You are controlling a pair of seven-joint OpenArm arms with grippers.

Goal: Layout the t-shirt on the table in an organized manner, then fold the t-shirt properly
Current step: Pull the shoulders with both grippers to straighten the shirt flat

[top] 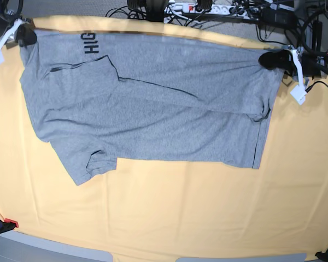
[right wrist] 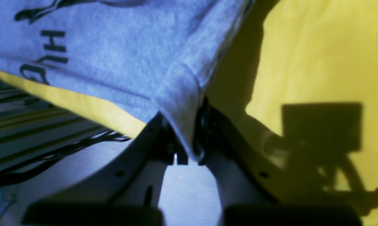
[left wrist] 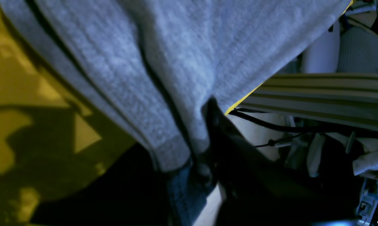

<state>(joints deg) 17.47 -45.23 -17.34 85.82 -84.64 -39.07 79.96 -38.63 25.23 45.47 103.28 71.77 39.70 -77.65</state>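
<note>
The grey t-shirt [top: 153, 109] lies spread across the far half of the yellow-orange table [top: 180, 213], with its black lettering [top: 90, 43] near the far left corner. One sleeve [top: 90, 164] points toward the near side. My right gripper [top: 25, 35] is shut on the shirt's far left corner. In the right wrist view the fabric [right wrist: 113, 56] is pinched between that gripper's [right wrist: 187, 147] fingers. My left gripper [top: 272, 59] is shut on the far right corner, where a folded bunch of cloth [left wrist: 176, 56] runs into its dark jaws [left wrist: 204, 150]. The shirt's right part is creased and doubled over.
Cables and a power strip [top: 197, 8] lie just beyond the table's far edge. A striped surface [left wrist: 317, 94] and black cords [left wrist: 270, 125] show below that edge. A clamp [top: 3, 224] sits at the near left corner.
</note>
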